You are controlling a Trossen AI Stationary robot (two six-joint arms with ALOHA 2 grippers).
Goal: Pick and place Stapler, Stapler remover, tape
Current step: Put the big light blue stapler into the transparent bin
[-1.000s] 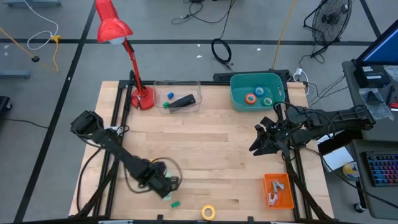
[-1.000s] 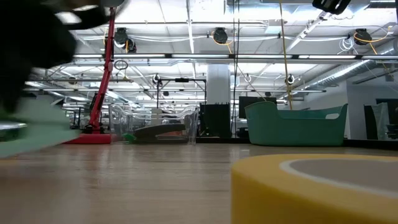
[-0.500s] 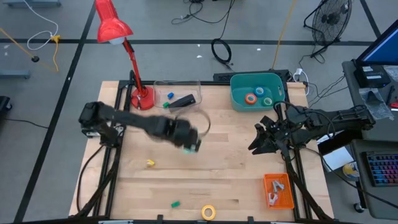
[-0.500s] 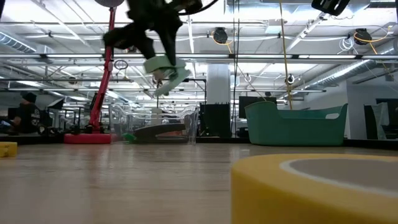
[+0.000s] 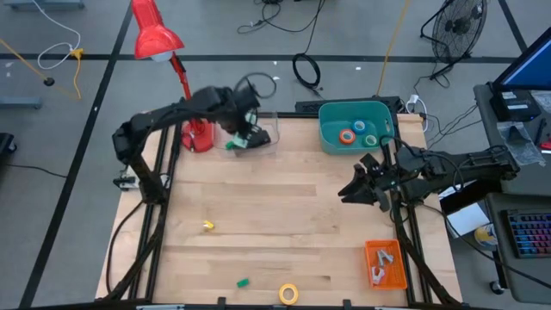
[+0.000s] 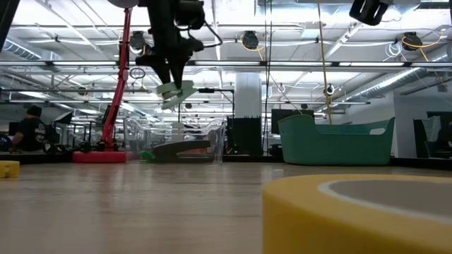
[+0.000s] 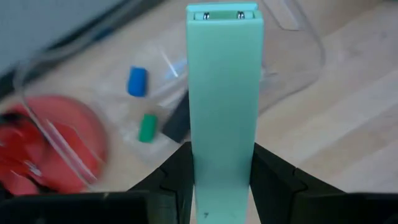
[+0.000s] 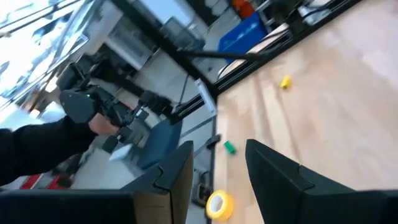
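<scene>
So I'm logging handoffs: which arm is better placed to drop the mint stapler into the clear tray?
Left. The left gripper already holds the stapler above the clear tray; the right gripper hangs empty, well away from it.

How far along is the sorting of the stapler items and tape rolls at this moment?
Done: three tape rolls lie in the teal tub, and a black stapler in the clear tray. In hand: the left gripper holds a mint-green stapler above that tray. Left: a yellow tape roll at the table's front edge.
</scene>
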